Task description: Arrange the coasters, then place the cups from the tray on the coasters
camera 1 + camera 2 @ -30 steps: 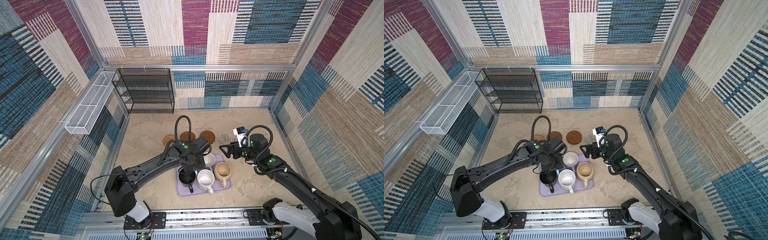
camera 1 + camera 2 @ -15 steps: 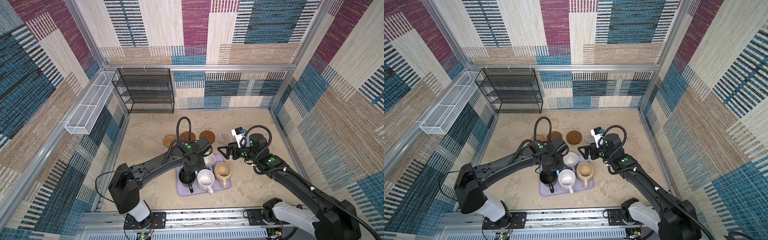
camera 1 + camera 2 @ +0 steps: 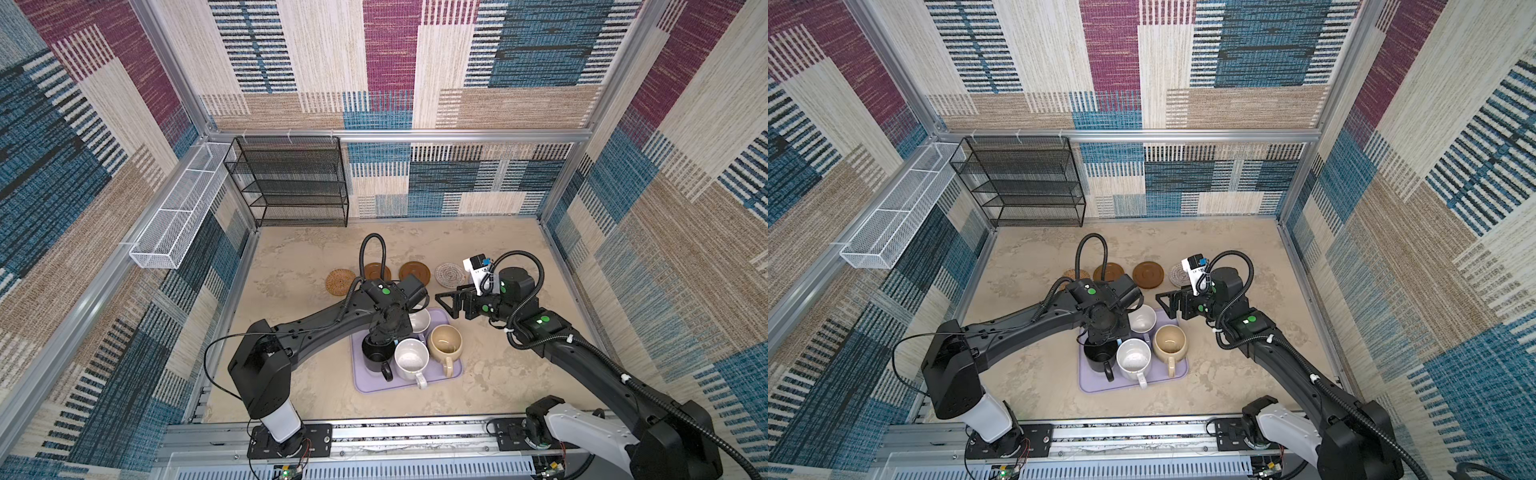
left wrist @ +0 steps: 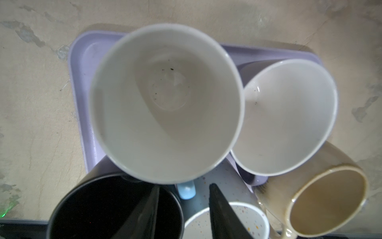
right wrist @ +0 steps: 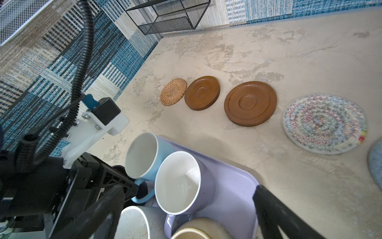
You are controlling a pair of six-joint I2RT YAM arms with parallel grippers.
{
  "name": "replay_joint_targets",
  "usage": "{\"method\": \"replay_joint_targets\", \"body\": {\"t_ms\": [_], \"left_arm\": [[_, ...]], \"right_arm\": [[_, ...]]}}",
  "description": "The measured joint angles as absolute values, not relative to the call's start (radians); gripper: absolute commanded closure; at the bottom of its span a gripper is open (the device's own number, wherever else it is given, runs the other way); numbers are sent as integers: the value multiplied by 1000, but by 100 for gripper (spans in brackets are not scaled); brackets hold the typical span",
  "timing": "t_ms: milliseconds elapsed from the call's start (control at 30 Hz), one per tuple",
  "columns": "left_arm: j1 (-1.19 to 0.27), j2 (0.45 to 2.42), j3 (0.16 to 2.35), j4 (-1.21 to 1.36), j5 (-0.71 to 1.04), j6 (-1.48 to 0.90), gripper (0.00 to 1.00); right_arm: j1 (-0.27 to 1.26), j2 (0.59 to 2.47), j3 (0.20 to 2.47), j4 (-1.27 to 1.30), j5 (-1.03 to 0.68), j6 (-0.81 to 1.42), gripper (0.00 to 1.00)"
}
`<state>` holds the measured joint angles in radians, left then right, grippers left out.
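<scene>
Cups [image 3: 411, 359]: 5 on tray [image 3: 365, 384]; coasters [image 5: 250, 103]: 5; left claw [image 4: 184, 186] half-open, right claw [image 3: 444, 306] wide

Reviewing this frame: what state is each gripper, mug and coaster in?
light blue mug: upright, handle between left gripper's jaws.
left gripper: open, not yet clamped.
right gripper: open, empty.
lavender mug: upright on tray.
black mug: upright.
speckled mug: upright.
beige mug: upright.
rattan coaster: bare.
brown coaster: bare.
other brown coaster: bare.
white crochet coaster: bare.
grey-blue coaster: visible part bare.
</scene>
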<state>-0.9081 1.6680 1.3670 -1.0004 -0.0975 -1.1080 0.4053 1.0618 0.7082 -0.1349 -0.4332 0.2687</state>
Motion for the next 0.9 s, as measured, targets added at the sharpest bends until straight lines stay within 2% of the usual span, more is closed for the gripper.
{"method": "replay_joint_targets", "body": {"t_ms": [467, 900], "left_arm": [[-919, 1604, 1387, -1029, -123, -1123, 57], [-921, 1709, 1445, -1029, -128, -1122, 57]], "right_arm": [[405, 1061, 706, -133, -408, 269, 0], [405, 1062, 706, -133, -389, 269, 0]]}}
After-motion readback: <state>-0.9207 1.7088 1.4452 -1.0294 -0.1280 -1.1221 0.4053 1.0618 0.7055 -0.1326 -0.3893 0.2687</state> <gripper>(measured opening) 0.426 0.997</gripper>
